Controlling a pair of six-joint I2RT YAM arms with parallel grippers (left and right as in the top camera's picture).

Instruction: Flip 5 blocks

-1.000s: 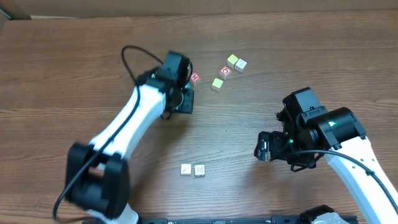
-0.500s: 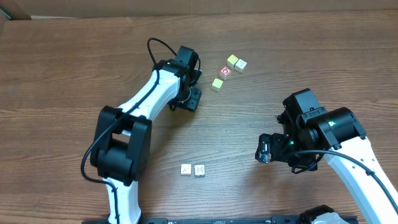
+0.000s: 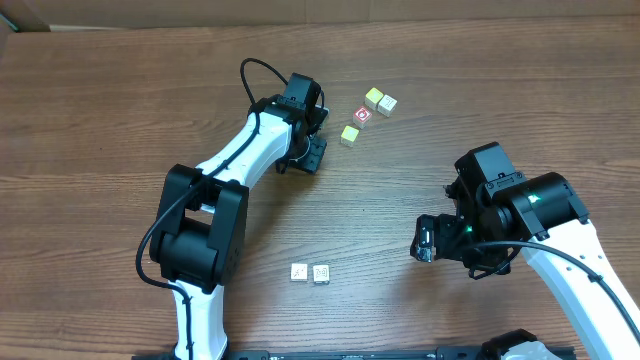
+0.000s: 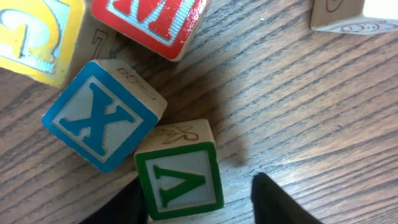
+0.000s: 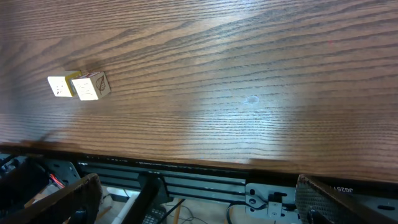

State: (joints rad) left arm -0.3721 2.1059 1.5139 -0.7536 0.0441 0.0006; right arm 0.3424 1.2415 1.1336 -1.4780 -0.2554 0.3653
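Observation:
In the left wrist view a green-faced block (image 4: 180, 180) printed with a V lies between my left gripper's (image 4: 198, 200) jaws. The left finger (image 4: 127, 208) sits against it and the right finger (image 4: 280, 202) stands off with a gap. Beside it lie a blue X block (image 4: 102, 115), a red M block (image 4: 152, 22) and a yellow block (image 4: 34, 34). Overhead, the left gripper (image 3: 310, 138) covers these. To its right are a yellow-green block (image 3: 350, 134), a red block (image 3: 363, 115) and two more blocks (image 3: 380, 100). My right gripper (image 3: 425, 240) is open and empty.
Two pale blocks (image 3: 310, 272) sit side by side near the table's front, also seen in the right wrist view as pale blocks (image 5: 79, 86). The table's front edge (image 5: 199, 163) runs below the right gripper. A pale block (image 4: 348, 15) lies at the top right of the left wrist view.
My left gripper has swung right and up toward the block cluster and now covers the red M block. The right arm has not moved.

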